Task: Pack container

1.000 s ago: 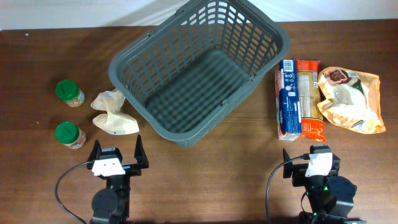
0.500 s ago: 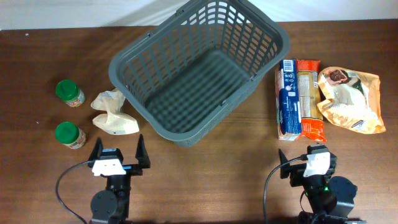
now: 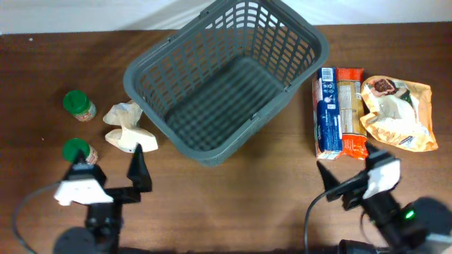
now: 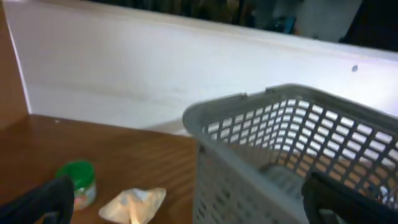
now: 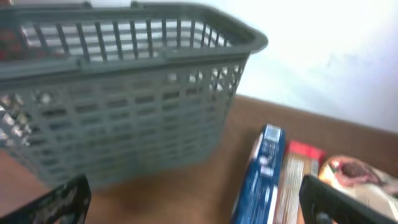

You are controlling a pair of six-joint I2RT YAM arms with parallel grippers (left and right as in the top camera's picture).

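Basket (image 3: 135,73) noted at upper centre of overhead frame, set on table (image 3: 233,201). Left gripper (image 3: 109,168) recorded lower left, right gripper (image 3: 350,169) lower right; both jaws seen spread wide.

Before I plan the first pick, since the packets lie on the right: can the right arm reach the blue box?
Probably yes. The right gripper is open, high above the table, still short of the near end of the blue box. The red packet lies against one long side.
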